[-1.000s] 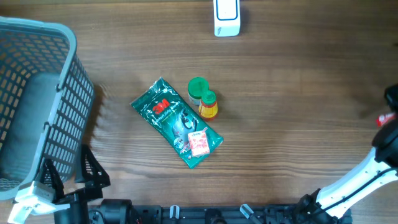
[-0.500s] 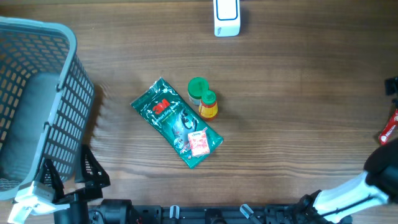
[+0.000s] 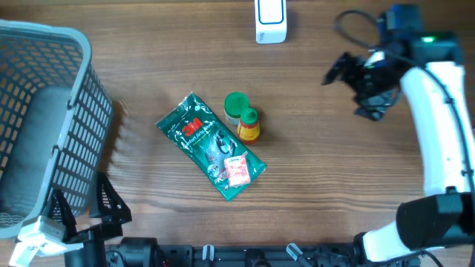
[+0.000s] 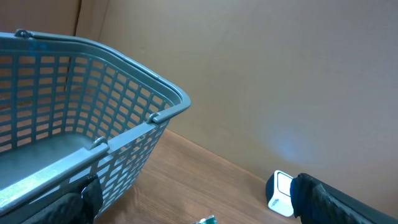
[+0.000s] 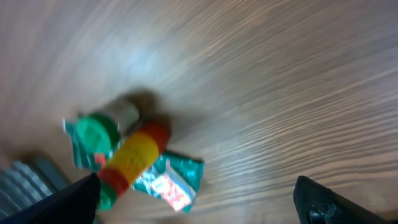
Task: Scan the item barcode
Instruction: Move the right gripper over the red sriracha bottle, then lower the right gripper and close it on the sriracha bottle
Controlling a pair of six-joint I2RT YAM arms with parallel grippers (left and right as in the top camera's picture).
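Green 3M packet (image 3: 210, 146) is seen lying flat on the wooden table (image 3: 334, 185), between the two grippers and well apart from both. A grey plastic basket (image 3: 74, 111) is set at the far left, just beside the left gripper (image 3: 83, 210), which is held wide open with nothing in it. A small pink box (image 3: 237, 171) is laid on the packet's end nearest the arms' bases. A green-capped bottle (image 3: 235, 106) and a yellow bottle (image 3: 249, 124) are found close together, just beside the packet's right edge. A white scanner (image 3: 270, 20) is placed at the far edge, left of the right gripper (image 3: 352, 90), whose jaws are spread fully and grip nothing.
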